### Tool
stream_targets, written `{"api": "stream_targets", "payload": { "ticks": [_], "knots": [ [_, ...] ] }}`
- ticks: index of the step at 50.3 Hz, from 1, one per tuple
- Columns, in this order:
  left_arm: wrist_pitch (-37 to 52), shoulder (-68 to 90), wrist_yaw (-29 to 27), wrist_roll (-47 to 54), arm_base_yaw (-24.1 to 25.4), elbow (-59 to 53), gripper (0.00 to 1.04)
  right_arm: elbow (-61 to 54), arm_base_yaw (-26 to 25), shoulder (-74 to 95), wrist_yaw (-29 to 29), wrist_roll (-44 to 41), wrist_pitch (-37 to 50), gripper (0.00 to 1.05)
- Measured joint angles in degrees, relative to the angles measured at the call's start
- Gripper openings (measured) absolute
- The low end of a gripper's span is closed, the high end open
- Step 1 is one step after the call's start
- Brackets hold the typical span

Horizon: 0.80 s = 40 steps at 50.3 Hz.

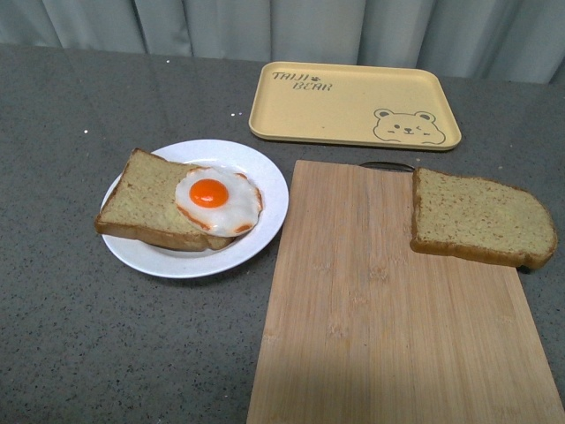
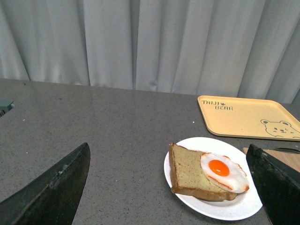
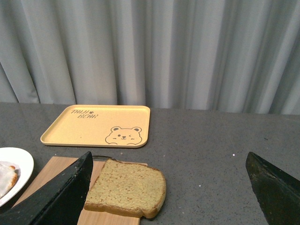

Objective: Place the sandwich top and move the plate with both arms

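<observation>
Your left gripper [image 2: 167, 146] has its two black fingers [image 2: 51, 192] spread wide, with nothing between them. You see only the finger ends; the rest is cut off at the picture's edges.

The plate [image 1: 177, 263] sits on the grey table [image 1: 71, 336], just left of the wooden board [image 1: 388, 336]. You cannot tell if the two touch. On the plate a bread slice [image 1: 141, 199] lies flat, with a fried egg [image 1: 216, 199] on its right part. The egg hides that end of the slice. In the left wrist view one finger covers the plate's edge and most of the board.

Farther back is the yellow tray [image 1: 335, 102] with a bear drawing. It touches nothing.

The board's near end is cut off by the bottom of the front view. A small dark handle [image 1: 386, 165] peeks out at its far edge.

The sandwich top [image 1: 481, 216] lies flat on the board's far right corner and hides that corner. Its round end sticks out past the board's right side, over the table. It is well apart from the plate.

Your right gripper [image 3: 168, 154] has its fingers [image 3: 56, 197] spread wide too, holding nothing. One finger hides part of the board, and only a sliver of the plate shows there.
</observation>
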Motion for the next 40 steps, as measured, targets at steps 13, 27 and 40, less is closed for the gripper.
{"api": "stream_targets", "payload": {
  "ticks": [13,27,40],
  "knots": [
    [0.0,0.0,0.0,0.0,0.0,0.0,0.98,0.0,0.0,0.0,0.0,0.0,0.0,0.95],
    [0.0,0.0,0.0,0.0,0.0,0.0,0.98,0.0,0.0,0.0,0.0,0.0,0.0,0.95],
    [0.0,0.0,0.0,0.0,0.0,0.0,0.98,0.8,2.7,13.1,23.0,-12.4,9.1,0.95]
  ]
}}
